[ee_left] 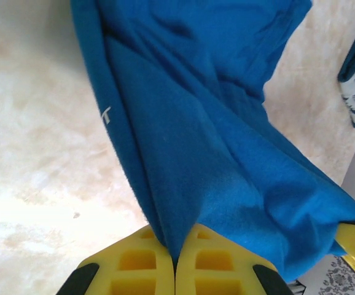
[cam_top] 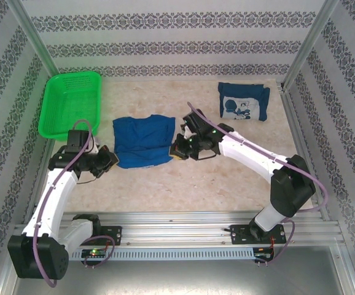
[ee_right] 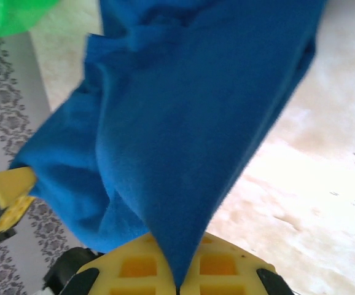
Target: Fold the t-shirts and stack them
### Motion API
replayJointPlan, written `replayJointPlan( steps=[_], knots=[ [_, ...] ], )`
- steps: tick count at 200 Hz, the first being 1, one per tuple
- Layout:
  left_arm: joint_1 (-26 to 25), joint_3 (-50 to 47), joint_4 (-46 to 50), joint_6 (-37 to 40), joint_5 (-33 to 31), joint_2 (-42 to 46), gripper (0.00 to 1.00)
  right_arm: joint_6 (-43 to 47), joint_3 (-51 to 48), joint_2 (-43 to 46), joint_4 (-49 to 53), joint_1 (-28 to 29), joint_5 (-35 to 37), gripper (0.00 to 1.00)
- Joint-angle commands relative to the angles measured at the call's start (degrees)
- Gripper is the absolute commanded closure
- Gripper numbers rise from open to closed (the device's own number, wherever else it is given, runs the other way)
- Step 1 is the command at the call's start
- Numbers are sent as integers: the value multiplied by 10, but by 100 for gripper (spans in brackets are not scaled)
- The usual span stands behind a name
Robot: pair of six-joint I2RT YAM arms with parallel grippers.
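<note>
- pictured in the middle of the table point(cam_top: 196, 184): a royal-blue t-shirt point(cam_top: 142, 140), partly folded, plain side up, print hidden.
- pinched at its near left corner by the left gripper point(cam_top: 107, 161); yellow fingers point(ee_left: 134, 264) pressed together with blue cloth caught between them and fanning away from the tips.
- pinched likewise at its near right corner by the right gripper point(cam_top: 179, 149); fingers point(ee_right: 226, 270) closed flat on a peak of the same fabric.
- resting at far right, well apart: a second t-shirt point(cam_top: 244, 102), folded, white print facing up.
- standing at far left: a green mesh basket point(cam_top: 48, 104).
</note>
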State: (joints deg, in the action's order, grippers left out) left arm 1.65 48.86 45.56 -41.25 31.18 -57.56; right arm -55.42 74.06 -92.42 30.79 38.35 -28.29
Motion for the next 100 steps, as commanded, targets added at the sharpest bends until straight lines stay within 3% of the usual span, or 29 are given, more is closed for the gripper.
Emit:
replayJointPlan(
  steps=[1, 100],
  knots=[
    [9, 31, 7, -8, -5, -22, 100, 26, 65, -34, 26, -12, 2, 100],
    [59, 115, -87, 9, -1, -167, 100, 80, 278, -210, 64, -83, -51, 100]
  ],
)
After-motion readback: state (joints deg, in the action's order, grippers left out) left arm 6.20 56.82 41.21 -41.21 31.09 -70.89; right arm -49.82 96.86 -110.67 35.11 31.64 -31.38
